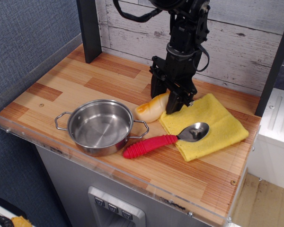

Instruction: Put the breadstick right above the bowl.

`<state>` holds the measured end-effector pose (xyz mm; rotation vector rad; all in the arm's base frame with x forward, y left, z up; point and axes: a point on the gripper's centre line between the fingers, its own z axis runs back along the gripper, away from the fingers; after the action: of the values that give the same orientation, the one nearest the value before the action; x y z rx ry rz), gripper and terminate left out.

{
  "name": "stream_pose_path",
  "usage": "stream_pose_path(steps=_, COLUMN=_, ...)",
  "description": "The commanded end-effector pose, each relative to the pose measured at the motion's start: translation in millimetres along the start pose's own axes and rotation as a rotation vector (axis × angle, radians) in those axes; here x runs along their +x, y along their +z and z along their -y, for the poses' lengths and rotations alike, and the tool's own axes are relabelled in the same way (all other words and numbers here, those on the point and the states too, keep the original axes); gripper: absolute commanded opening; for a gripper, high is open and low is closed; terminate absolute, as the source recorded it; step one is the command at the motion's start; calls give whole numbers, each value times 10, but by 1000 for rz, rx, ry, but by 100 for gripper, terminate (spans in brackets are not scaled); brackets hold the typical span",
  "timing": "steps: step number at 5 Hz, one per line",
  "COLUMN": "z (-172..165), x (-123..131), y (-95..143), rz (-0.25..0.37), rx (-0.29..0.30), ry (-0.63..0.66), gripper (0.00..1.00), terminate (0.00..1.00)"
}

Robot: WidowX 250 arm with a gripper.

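The breadstick (150,108) is a pale cream toy loaf with a golden-orange near end. It lies on the wooden counter between the bowl and the yellow cloth, with its far end between my fingers. The bowl (100,126) is a shiny steel pot with two wire handles and stands empty at the front left. My black gripper (163,100) points down over the breadstick's far end, one finger on each side of it. The jaws look closed around it, and the loaf still rests on the counter.
A yellow cloth (213,124) lies to the right with a metal spoon with a red handle (150,145) resting partly on it. A dark post (89,29) stands at the back left. A clear plastic rim (109,168) runs along the counter's front edge.
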<state>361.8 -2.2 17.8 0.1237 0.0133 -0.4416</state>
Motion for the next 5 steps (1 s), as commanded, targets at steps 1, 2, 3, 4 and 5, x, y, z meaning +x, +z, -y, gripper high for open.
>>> stream_pose_path(steps=1, z=39, x=0, y=1008, rz=341, rx=84, ry=-15, gripper=0, terminate=0)
stream_pose_path(steps=2, z=64, x=-49, y=1113, rz=373, rx=95, ry=-14, gripper=0, terminate=0)
stream_pose_path(steps=3, z=54, x=-116, y=1163, rz=370, rx=120, ry=2, gripper=0, terminate=0)
stream_pose_path(steps=4, z=-85, x=-238, y=1152, rz=313, rx=134, ry=165, gripper=0, terminate=0)
stream_pose_path(steps=5, z=-348, x=-419, y=995, rz=225, rx=99, ry=411, gripper=0, terminate=0)
